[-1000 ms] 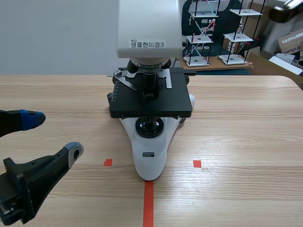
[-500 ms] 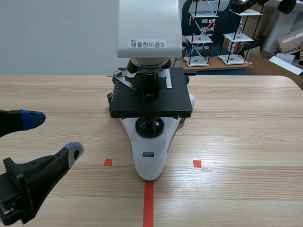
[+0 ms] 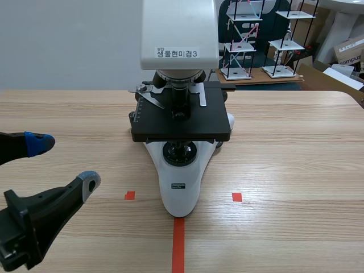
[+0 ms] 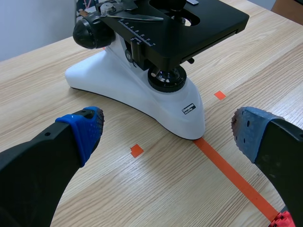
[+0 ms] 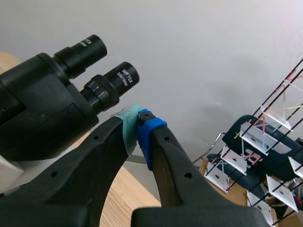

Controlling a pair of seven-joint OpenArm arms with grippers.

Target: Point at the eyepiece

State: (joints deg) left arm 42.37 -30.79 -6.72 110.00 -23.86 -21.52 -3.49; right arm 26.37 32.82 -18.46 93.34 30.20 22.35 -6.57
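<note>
A white microscope (image 3: pixel 181 170) with a black stage (image 3: pixel 182 119) stands mid-table; its eyepieces are cut off above the scene view. In the right wrist view the two black eyepieces (image 5: pixel 110 85) jut from the black head, and my right gripper (image 5: pixel 138 124) is shut on nothing, its tips just under the nearer eyepiece. I cannot tell whether they touch it. My left gripper (image 3: pixel 60 162) rests low at the table's left, open, nothing between its fingers. In the left wrist view the left gripper (image 4: pixel 168 127) is open, and the microscope (image 4: pixel 142 90) base lies just ahead of it.
Behind the table, at the back right, stand wire racks with white shelves (image 3: pixel 267 40) and cardboard boxes (image 3: pixel 350 54). The racks (image 5: pixel 270 142) also show beyond my right gripper.
The right arm, seen at the scene's upper right corner earlier, has left that view. The left arm and microscope have not moved.
</note>
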